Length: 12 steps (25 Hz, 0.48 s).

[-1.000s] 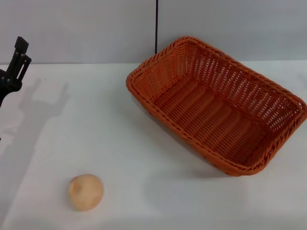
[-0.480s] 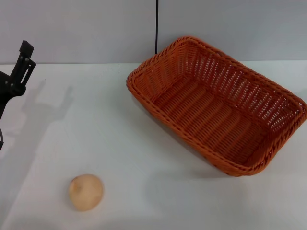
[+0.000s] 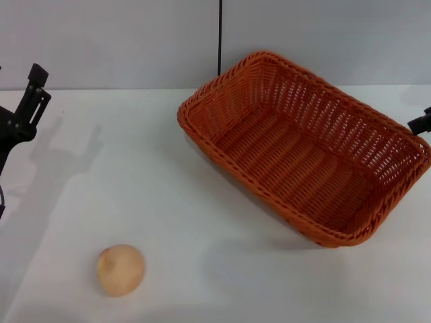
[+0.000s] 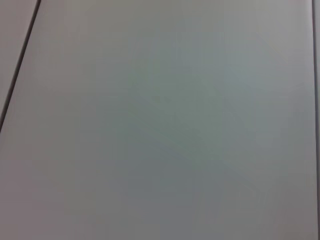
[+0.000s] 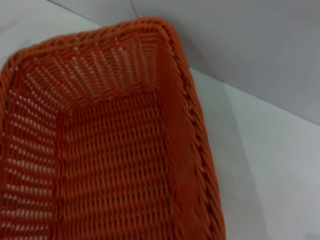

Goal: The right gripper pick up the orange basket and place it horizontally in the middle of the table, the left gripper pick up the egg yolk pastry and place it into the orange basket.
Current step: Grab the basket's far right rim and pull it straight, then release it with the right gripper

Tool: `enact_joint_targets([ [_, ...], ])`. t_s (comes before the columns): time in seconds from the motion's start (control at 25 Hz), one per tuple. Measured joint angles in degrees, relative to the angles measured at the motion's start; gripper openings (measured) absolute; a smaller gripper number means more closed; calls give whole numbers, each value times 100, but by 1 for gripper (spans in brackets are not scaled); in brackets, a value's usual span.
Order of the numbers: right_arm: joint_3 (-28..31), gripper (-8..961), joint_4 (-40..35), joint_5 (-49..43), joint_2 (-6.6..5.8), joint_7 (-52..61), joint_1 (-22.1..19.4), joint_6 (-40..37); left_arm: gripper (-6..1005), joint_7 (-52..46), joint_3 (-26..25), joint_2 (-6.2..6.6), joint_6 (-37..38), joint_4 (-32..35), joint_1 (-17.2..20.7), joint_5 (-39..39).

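orange basket [image 3: 303, 151] just left of right gripper [image 3: 422, 122]

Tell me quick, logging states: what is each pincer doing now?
Left pincer: raised at the table's left edge, holding nothing; fingers unclear.
Right pincer: barely in view beside the orange basket; cannot tell.

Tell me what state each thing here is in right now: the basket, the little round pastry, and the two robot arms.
orange basket: upright, empty, lying at a slant on the table, nothing gripping it.
egg yolk pastry: loose on the table, outside the basket, untouched.
left end effector: raised at the table's left edge, holding nothing.
right end effector: only its tip shows, beside the basket's right rim.
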Motion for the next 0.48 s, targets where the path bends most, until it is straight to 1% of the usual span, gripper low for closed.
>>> enact_joint_targets([
  [0.12, -55, 546, 199, -97, 96, -23, 8, 300, 795, -29, 6, 2, 4, 11, 1, 0],
  [0.16, -55, 546, 199, -97, 96, -23, 8, 300, 795, -61, 9, 3, 5, 18, 0, 0],
  [0.24, -84, 546, 244, -101, 135, -38, 10, 408, 795, -98, 9, 4, 6, 32, -4, 0],
  [0.32, -94, 546, 263, -100, 222, -96, -5, 542, 795, -122, 9, 4, 8, 34, -12, 0],
  [0.36, -94, 546, 263, -100, 222, -96, -5, 542, 795, -122, 9, 4, 8, 34, -12, 0],
  [0.48, -158, 546, 307, -99, 286, -113, -24, 700, 795, -122, 9, 4, 8, 36, -15, 0],
])
